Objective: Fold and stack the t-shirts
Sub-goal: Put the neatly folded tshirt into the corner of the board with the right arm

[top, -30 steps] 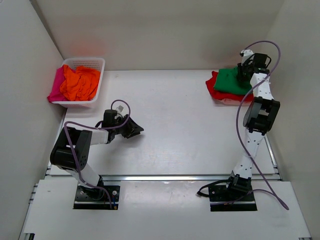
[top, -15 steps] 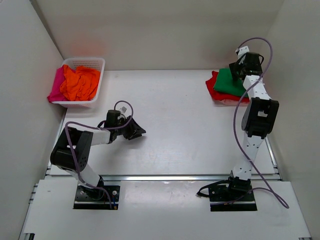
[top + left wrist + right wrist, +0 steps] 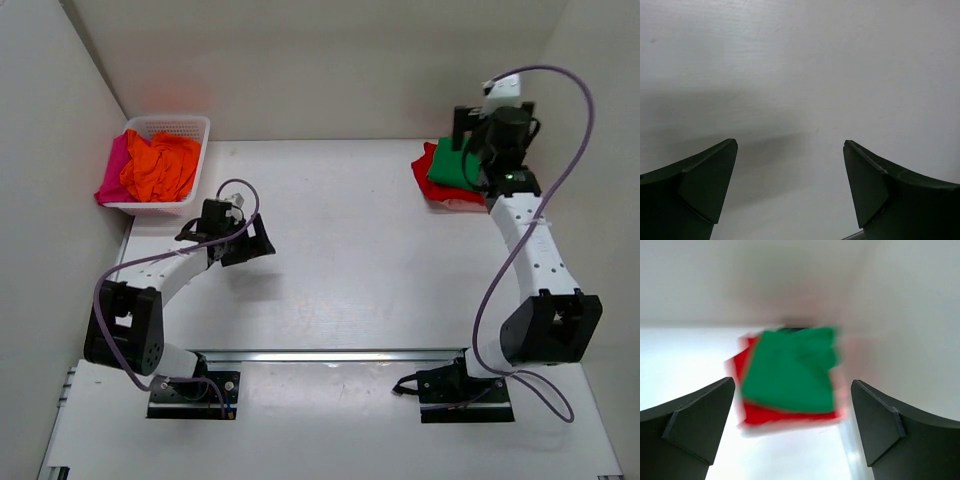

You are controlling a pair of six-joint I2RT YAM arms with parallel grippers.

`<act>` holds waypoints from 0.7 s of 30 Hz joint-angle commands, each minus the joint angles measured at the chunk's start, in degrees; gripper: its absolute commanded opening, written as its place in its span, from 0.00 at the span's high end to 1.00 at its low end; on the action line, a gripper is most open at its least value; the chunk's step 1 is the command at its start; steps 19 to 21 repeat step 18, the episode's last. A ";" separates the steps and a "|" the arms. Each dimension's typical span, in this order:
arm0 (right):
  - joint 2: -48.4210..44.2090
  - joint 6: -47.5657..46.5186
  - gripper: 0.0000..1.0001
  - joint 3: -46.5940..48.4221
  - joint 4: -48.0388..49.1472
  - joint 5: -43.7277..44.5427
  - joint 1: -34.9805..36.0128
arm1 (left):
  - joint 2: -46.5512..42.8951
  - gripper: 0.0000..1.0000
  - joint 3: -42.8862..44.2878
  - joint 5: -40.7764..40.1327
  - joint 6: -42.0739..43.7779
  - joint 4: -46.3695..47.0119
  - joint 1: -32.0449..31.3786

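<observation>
A folded bright green t-shirt lies on a folded red t-shirt at the table's back right corner. In the right wrist view the green t-shirt and the red t-shirt are blurred. My right gripper hovers over that stack, open, with nothing between its fingers. An orange t-shirt and a magenta-pink t-shirt sit crumpled in the white basket at the back left. My left gripper hangs open over bare table, right of the basket and nearer the front.
White walls close in the table at the back, left and right. The stack sits close to the right wall. A metal rail runs along the table's near edge, just behind the arm bases.
Both grippers have opened. The right gripper has let go of the green t-shirt and drawn up and back from the stack. The left arm has lifted and swung a little towards the basket.
</observation>
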 commanded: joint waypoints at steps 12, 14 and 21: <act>-14.06 32.10 0.01 -32.45 -13.63 -15.81 27.16 | -21.25 0.01 -7.40 -6.01 9.99 -12.32 -5.16; -17.24 34.65 0.01 -37.88 -11.52 -16.76 27.45 | -22.92 0.01 -8.72 -4.16 9.73 -11.18 -3.67; -23.66 35.72 0.00 -43.97 -6.86 -18.53 27.79 | -26.44 0.01 -12.59 -1.51 11.58 -8.98 -3.49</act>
